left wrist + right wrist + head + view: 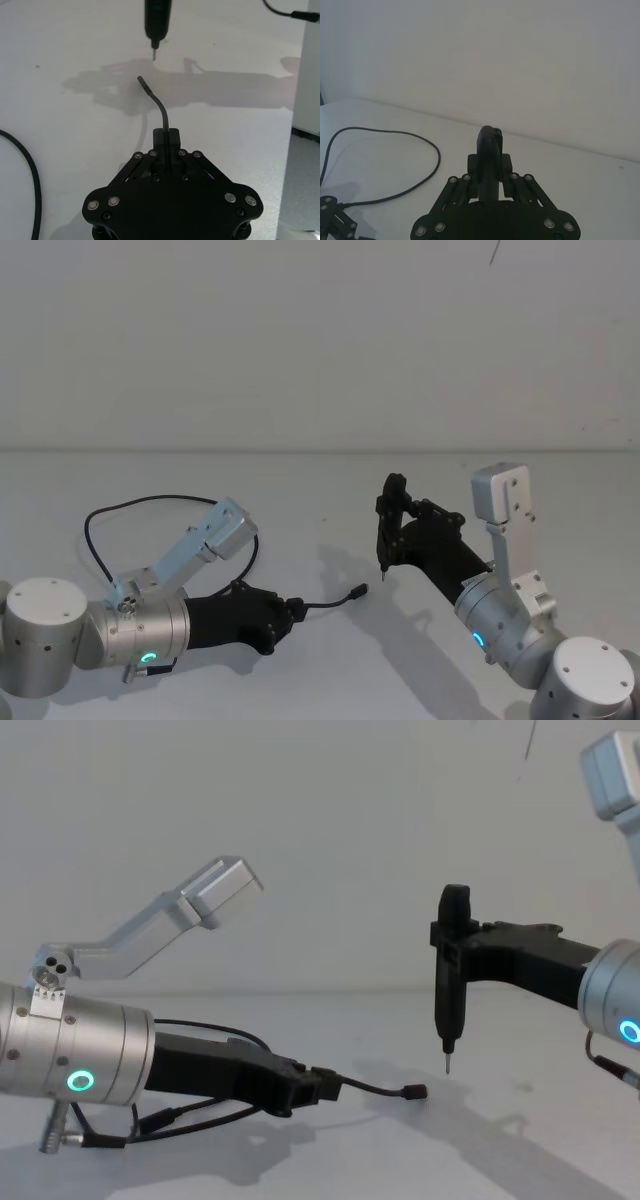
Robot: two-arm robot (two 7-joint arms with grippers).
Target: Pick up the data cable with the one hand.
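Note:
The data cable (150, 502) is a long thin black line that loops over the white table behind my left arm. My left gripper (290, 610), flat and black on a silver cylinder with a green ring, is shut on the cable near one end. A short piece with the small plug (358, 592) juts out past the fingers, just above the table. The left wrist view has the cable (161, 107) curving out of the left gripper (166, 135). From the chest, the plug (413, 1092) sits ahead of the left gripper (318, 1086). My right gripper (400, 525) holds a pen-shaped tool (449, 990) tip-down beside the plug.
The white table (330, 490) runs back to a plain wall. The tool's metal tip (154, 52) hangs close beyond the plug. A second black wire with a plug (295, 14) hangs from my right arm. The cable loop (395, 132) lies left of the right gripper (490, 162).

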